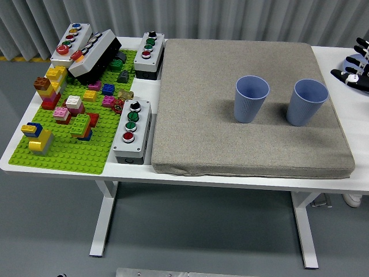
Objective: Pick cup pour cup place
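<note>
Bright, even light from overhead; the two cups (251, 98) cast short soft shadows on the mat (248, 147); focus sharp throughout; no glare.

White table (346, 81) on white legs, standing on a grey floor (202, 231). The big thing on it is a grey pad (230, 144), so I'll use that as the landmark. It takes up most of the top and runs nearly to the near edge. Just left of the pad, a button box (132, 131) sits near the front and another box (149, 54) at the back corner. Further left there's a green baseplate (69, 153) reaching the table's left edge. Two more boxes, one grey (70, 42) and one black (98, 55), are at the far left corner, apparently resting partly on the baseplate.
</note>
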`<state>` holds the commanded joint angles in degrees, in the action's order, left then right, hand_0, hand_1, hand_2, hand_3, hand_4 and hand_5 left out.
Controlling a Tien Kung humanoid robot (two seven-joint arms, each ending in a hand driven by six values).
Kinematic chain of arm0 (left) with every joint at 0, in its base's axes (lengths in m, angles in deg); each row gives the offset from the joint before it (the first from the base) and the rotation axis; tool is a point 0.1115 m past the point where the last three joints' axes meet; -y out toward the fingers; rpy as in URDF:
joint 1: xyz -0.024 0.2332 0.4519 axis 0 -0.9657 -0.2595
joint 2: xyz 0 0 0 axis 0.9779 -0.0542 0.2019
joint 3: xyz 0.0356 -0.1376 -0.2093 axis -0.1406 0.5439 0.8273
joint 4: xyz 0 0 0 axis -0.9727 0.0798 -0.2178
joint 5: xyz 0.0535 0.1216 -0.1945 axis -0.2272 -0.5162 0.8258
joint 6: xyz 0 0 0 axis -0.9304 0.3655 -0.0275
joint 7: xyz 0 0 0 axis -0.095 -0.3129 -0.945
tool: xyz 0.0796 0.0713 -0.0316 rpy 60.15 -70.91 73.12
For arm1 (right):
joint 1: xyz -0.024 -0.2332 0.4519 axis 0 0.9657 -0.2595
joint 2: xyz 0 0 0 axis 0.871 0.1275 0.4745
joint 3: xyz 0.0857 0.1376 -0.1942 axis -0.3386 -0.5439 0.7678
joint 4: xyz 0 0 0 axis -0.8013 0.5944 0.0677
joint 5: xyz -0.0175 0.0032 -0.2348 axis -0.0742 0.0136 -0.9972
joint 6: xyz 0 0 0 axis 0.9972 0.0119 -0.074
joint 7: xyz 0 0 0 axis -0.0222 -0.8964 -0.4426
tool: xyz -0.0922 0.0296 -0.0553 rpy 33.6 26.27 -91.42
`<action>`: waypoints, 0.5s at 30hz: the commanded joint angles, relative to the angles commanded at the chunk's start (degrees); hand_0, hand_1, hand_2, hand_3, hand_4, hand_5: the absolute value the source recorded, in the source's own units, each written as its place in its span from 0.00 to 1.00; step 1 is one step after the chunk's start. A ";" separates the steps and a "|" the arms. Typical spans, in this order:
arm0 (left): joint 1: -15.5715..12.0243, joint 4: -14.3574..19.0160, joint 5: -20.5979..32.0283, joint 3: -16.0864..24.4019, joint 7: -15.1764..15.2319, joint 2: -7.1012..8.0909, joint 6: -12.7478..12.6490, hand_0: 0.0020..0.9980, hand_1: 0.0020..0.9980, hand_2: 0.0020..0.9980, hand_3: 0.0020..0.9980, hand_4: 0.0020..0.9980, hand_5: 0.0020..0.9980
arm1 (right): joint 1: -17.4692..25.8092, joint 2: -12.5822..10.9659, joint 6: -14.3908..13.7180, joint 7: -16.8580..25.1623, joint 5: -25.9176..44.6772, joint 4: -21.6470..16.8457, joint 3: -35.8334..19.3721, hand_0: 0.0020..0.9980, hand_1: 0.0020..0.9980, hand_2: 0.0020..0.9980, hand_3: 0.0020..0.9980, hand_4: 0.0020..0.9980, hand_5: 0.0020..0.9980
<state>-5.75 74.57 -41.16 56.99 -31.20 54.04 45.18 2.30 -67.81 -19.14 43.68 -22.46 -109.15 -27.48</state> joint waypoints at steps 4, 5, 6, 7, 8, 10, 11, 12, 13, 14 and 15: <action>0.04 0.00 -0.18 -0.15 0.02 -0.06 0.04 0.82 0.78 0.83 0.75 0.53 1.00 | 1.61 0.37 0.23 -0.07 -0.25 -0.18 -0.61 0.93 0.94 1.00 1.00 0.89 0.22; 0.06 0.00 -0.21 -0.21 0.04 -0.08 0.04 0.82 0.78 0.83 0.75 0.53 1.00 | 2.11 0.53 0.29 -0.07 -0.32 -0.22 -0.76 0.93 0.94 1.00 1.00 0.89 0.22; 0.07 0.00 -0.22 -0.23 0.04 -0.09 0.04 0.82 0.78 0.83 0.75 0.53 1.00 | 2.22 0.56 0.31 -0.07 -0.34 -0.23 -0.80 0.93 0.94 1.00 1.00 0.89 0.22; 0.15 0.00 -0.22 -0.34 0.05 -0.13 0.06 0.82 0.78 0.83 0.75 0.53 1.00 | 2.80 0.92 0.63 -0.05 -0.40 -0.23 -1.09 0.93 0.94 1.00 1.00 0.89 0.22; 0.22 0.00 -0.19 -0.47 0.07 -0.18 0.05 0.82 0.78 0.83 0.75 0.53 1.00 | 3.37 1.42 0.69 0.04 -0.49 -0.22 -1.40 0.93 0.94 1.00 1.00 0.89 0.22; 0.29 0.00 -0.11 -0.67 0.09 -0.24 0.04 0.82 0.78 0.83 0.75 0.53 1.00 | 4.25 2.30 0.62 0.33 -0.75 -0.19 -1.86 0.93 0.94 1.00 1.00 0.89 0.22; 0.31 0.00 -0.09 -0.74 0.10 -0.26 0.04 0.82 0.78 0.83 0.75 0.53 1.00 | 4.61 2.65 0.55 0.51 -0.85 -0.14 -1.97 0.93 0.94 1.00 1.00 0.89 0.22; 0.34 0.00 -0.06 -0.81 0.09 -0.26 0.05 0.82 0.78 0.83 0.75 0.53 1.00 | 5.00 3.01 0.44 0.76 -0.91 -0.02 -2.00 0.93 0.94 1.00 1.00 0.89 0.22; 0.35 0.00 -0.05 -0.85 0.09 -0.27 0.06 0.82 0.78 0.83 0.75 0.53 1.00 | 5.21 3.20 0.39 0.88 -0.95 0.05 -2.01 0.93 0.94 1.00 1.00 0.88 0.22; 0.36 0.00 -0.03 -0.94 0.09 -0.26 0.07 0.82 0.78 0.83 0.75 0.53 1.00 | 5.52 3.42 0.29 1.10 -1.02 0.14 -2.01 0.93 0.94 1.00 1.00 0.88 0.22; 0.38 0.00 0.01 -1.11 0.09 -0.26 0.10 0.82 0.78 0.83 0.75 0.53 1.00 | 6.08 3.77 0.09 1.60 -1.02 0.33 -1.98 0.93 0.94 1.00 1.00 0.88 0.22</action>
<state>-5.37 74.57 -41.15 55.89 -31.11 53.78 45.28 8.38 -64.04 -19.05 45.28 -23.47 -108.82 -29.46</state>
